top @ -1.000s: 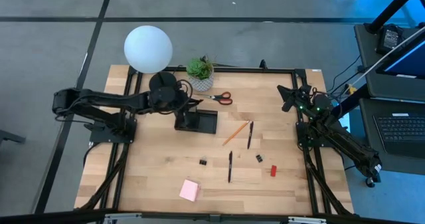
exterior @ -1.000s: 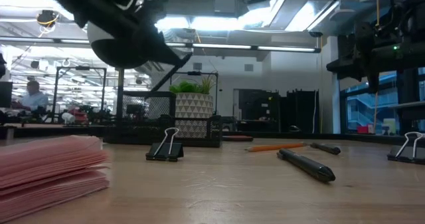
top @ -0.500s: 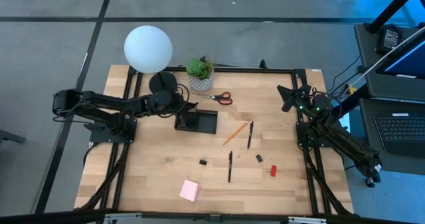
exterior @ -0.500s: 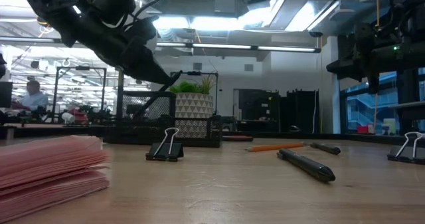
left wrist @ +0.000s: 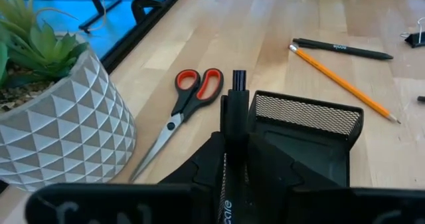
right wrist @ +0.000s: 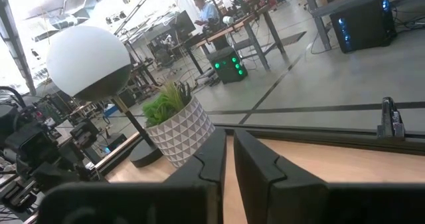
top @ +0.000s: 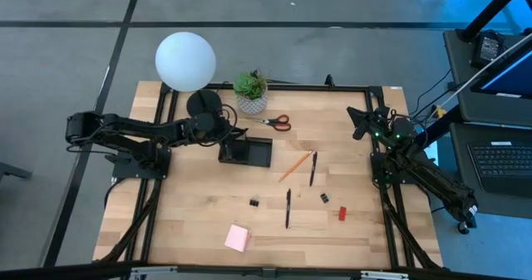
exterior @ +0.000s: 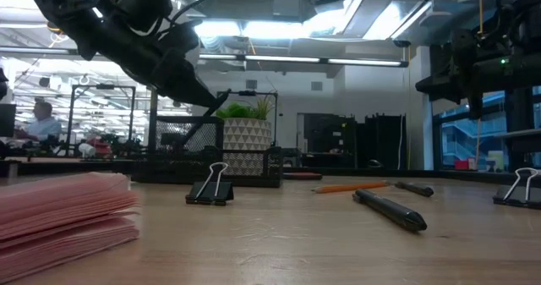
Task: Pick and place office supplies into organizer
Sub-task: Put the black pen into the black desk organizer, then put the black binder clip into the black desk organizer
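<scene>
pen in left gripper (left wrist: 226,164): pale print on the black barrel (left wrist: 228,207), reads roughly "care", partly cut off
pen at 2 o'clock on the table (left wrist: 342,48): small pale print mid-barrel, too small to read
organizer (left wrist: 302,127): no readable marking
plant pot (left wrist: 63,127): triangle pattern only, no lettering

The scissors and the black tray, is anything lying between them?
No, just bare table between the scissors and the organizer, seen in the left wrist view.
</scene>
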`<action>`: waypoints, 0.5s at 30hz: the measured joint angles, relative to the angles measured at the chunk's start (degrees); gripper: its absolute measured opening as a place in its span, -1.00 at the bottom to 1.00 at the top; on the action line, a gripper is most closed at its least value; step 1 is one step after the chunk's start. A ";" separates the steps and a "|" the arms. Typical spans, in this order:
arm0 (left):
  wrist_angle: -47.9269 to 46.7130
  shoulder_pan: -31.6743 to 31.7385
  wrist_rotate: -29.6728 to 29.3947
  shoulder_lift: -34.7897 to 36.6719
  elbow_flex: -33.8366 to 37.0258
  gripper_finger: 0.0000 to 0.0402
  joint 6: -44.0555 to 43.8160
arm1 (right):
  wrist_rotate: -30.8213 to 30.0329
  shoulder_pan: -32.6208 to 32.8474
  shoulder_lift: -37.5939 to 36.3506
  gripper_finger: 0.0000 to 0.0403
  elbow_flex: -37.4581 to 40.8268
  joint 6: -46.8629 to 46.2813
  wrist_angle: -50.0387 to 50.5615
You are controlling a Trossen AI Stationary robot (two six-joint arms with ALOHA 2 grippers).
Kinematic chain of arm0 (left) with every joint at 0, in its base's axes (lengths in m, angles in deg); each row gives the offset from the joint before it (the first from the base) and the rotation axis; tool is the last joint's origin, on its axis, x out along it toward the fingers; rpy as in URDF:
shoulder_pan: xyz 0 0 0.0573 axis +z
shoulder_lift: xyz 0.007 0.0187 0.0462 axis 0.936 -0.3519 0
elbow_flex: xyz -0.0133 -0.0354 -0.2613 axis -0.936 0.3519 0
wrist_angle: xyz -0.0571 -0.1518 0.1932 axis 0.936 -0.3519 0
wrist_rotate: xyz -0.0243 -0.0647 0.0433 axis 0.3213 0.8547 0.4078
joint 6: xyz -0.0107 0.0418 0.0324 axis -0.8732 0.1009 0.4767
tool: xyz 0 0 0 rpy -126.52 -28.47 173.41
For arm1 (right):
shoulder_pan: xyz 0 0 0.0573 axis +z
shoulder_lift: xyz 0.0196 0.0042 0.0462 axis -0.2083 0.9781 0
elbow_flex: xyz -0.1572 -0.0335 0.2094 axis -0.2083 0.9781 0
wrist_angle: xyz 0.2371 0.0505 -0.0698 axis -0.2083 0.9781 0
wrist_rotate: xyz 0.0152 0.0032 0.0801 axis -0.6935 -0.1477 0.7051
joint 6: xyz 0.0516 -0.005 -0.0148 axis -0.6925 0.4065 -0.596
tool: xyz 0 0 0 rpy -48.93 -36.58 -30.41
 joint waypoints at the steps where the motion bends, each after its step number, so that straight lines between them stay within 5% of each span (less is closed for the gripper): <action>1: 0.01 0.00 0.00 0.00 0.00 -0.67 0.01 | 0.00 0.01 0.00 -0.83 -0.02 0.00 0.00; 15: 1.88 -1.43 0.87 1.35 -0.89 -0.48 5.85 | -0.01 0.01 0.00 -0.83 -0.02 0.02 0.00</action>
